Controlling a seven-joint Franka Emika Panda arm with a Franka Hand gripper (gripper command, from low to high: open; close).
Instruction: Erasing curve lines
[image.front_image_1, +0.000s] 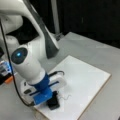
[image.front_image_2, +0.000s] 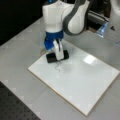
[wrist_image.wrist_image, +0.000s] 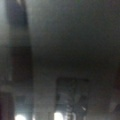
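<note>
A white board (image.front_image_1: 87, 77) (image.front_image_2: 85, 82) lies flat on the grey table in both front views. Of the curve lines (image.front_image_1: 65, 97) (image.front_image_2: 58, 67), a short thin dark squiggle shows on the board. A black eraser block (image.front_image_1: 53, 103) (image.front_image_2: 65, 54) rests on the board right beside the squiggle, touching or almost touching its end. My gripper (image.front_image_1: 52, 98) (image.front_image_2: 58, 53), white under a blue mount, is shut on the eraser and points down at the board. The wrist view is dark and shows nothing I can name.
A bright glare patch (image.front_image_2: 89, 59) sits by the board's far edge. The arm's black cable (image.front_image_1: 12, 82) hangs at a front view's left, near orange and blue items (image.front_image_1: 7, 75). A black perforated surface (image.front_image_2: 15, 107) borders the table at a front view's bottom left.
</note>
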